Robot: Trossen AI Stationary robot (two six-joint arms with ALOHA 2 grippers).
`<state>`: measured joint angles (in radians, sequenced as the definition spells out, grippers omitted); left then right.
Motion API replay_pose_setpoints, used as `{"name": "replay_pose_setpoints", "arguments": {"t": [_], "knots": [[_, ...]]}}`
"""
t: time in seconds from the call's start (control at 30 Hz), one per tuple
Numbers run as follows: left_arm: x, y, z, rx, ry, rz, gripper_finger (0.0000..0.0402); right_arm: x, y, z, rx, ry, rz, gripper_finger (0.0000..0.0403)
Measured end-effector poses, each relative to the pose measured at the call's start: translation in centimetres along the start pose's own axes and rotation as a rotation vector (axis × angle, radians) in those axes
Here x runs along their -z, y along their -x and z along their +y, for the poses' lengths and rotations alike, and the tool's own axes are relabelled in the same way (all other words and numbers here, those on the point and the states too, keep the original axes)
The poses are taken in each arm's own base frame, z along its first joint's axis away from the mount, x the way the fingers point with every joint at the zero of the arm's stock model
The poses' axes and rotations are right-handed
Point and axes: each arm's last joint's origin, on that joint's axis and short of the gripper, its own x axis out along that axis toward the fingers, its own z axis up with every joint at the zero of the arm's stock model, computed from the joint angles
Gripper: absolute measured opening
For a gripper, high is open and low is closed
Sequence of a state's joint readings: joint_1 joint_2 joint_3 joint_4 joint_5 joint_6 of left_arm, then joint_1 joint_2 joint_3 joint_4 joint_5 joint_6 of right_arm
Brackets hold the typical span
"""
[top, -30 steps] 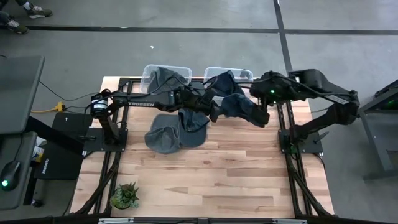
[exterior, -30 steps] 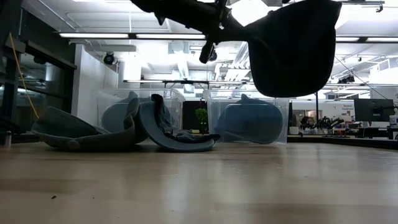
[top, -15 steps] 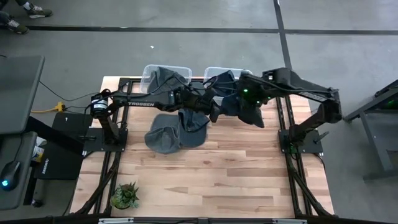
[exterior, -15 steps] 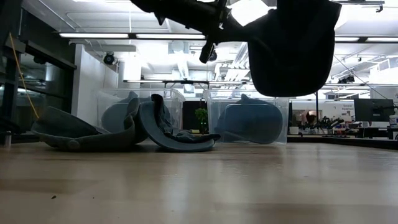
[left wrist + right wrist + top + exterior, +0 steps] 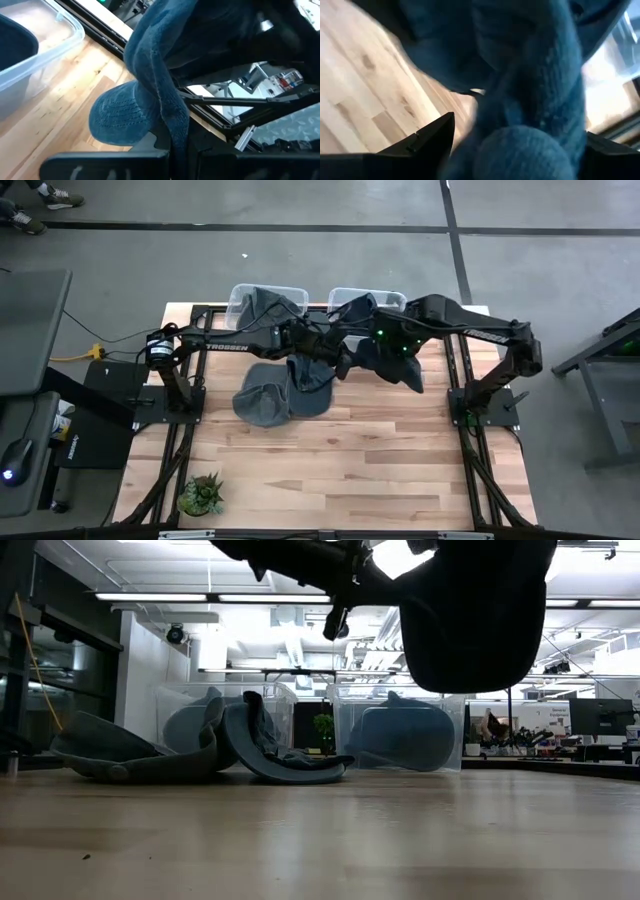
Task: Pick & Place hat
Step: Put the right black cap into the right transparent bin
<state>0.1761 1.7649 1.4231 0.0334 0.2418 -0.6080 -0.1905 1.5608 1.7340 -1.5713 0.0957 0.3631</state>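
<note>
Left tool (image 5: 175, 150) pinching hat (image 5: 385, 352) brim, hat aloft over far counter (image 5: 350, 470). Right tool (image 5: 520, 145) spread wide, hat fabric between fingers. Two hats (image 5: 285, 392) lying on counter.

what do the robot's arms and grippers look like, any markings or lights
Both arms are dark, near black, built of slim tubular links with bulkier rounded joints. The left arm carries white TROSSEN lettering along its link and a silvery round motor housing at its base. The right arm shows a small green light near its wrist. The right gripper's fingers are flat, black and wedge-shaped.
</note>
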Motion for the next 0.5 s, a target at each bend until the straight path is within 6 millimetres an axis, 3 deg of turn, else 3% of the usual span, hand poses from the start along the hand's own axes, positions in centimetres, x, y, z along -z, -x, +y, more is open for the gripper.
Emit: {"name": "replay_pose_setpoints", "arguments": {"t": [0.23, 0.5], "knots": [[0.1, 0.0, 0.0, 0.022, 0.0, 0.023, 0.0004, 1.1, -1.4, -0.3, 0.05, -0.055, 0.05, 0.0248], [0.1, 0.0, -0.1, 0.043, -0.006, 0.039, 0.0004, 1.0, -1.2, -0.4, 0.073, -0.059, 0.019, 0.015]]}}
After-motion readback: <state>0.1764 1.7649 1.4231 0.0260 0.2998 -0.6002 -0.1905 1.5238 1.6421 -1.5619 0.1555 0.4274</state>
